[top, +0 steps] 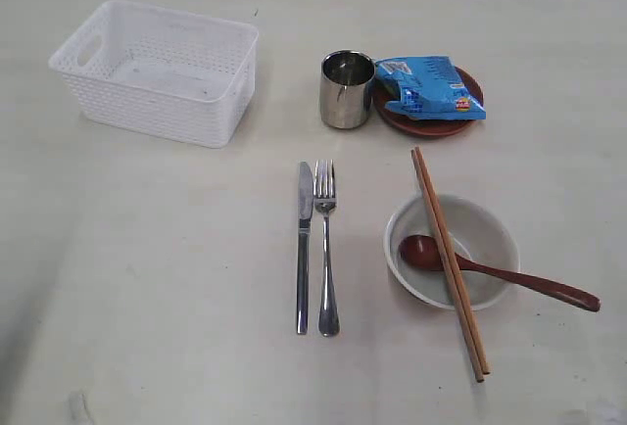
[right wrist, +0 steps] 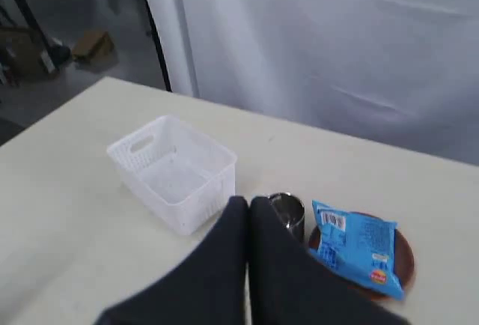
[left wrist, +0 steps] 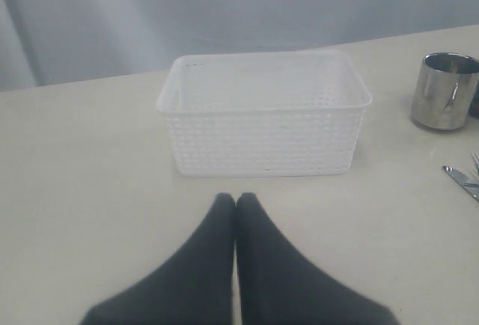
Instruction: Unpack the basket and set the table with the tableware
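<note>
Notes, taking the exterior view as the clock face.

- 10 o'clock: basket [top: 157, 70] upright on the tabletop [top: 147, 278], nothing inside that I can see. I judge it sits off to the side to leave the middle for the setting.
- Centre to 6: knife [top: 304, 249] and fork [top: 326, 249] side by side, parallel, handles toward 6, as a diner would want them.
- 1 o'clock: cup [top: 347, 89] upright, just beside the plate [top: 431, 123]. A snack packet [top: 428, 87] lies on the plate.
- 4 o'clock: bowl [top: 490, 239]. The chopsticks [top: 448, 260] bridge its rim. The spoon [top: 509, 276] has its head inside and its handle over the rim toward 4.
- Left pincer [left wrist: 236, 199]: tips together, holding nothing, low over the tabletop and facing the basket.
- Right pincer [right wrist: 248, 201]: tips together, holding nothing, high up, well to the right of the cup.

Unpacking looks finished to me.
</note>
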Action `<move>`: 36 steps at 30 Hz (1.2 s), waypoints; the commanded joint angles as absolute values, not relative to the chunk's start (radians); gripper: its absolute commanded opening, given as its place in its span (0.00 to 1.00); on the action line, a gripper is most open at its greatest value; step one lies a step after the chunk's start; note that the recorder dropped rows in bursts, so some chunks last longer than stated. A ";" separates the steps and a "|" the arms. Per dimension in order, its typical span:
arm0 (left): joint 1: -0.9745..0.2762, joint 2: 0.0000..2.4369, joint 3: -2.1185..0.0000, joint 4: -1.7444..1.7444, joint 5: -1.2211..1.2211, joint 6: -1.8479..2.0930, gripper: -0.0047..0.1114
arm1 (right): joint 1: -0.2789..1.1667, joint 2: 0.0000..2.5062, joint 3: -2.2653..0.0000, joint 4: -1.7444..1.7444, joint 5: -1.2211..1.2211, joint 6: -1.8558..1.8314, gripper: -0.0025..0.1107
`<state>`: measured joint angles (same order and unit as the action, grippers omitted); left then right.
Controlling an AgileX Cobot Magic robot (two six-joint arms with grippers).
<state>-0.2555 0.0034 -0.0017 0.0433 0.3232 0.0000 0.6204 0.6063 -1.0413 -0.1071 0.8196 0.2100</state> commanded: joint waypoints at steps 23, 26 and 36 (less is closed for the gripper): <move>-0.262 0.000 0.000 0.044 0.324 0.000 0.04 | 0.621 0.175 -1.046 -0.095 0.817 0.213 0.02; -0.262 0.000 0.000 0.044 0.324 0.000 0.04 | 0.621 0.143 -1.045 -0.089 0.817 0.213 0.02; -0.262 0.000 0.000 0.044 0.324 0.000 0.04 | 0.540 0.070 -0.966 -0.069 0.734 0.086 0.02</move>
